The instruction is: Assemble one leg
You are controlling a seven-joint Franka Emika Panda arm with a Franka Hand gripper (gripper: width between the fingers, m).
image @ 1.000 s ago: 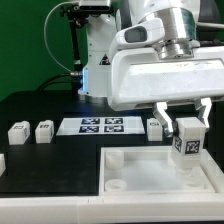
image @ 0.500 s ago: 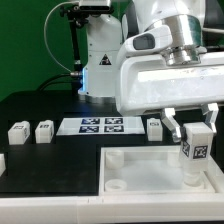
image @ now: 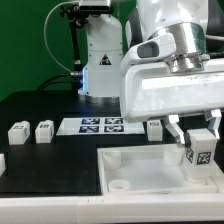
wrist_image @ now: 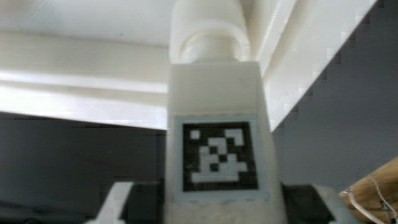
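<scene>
My gripper (image: 196,135) is shut on a white leg (image: 199,156) with a black-and-white tag, held upright over the right part of the large white tray-like piece (image: 135,172). In the wrist view the leg (wrist_image: 221,120) fills the middle, its tag facing the camera, its far end pointing at the white piece (wrist_image: 80,75). Four other legs are on the black table: three at the exterior view's left (image: 18,131) (image: 44,130) and one (image: 155,126) just behind the gripper.
The marker board (image: 101,125) lies flat on the black table behind the tray-like piece. A white robot base and cables (image: 95,45) stand at the back. A round socket (image: 119,183) shows in the tray piece's near left corner.
The gripper with the leg has moved toward the exterior view's right and slightly down over the tray-like piece. The other legs have not moved.
</scene>
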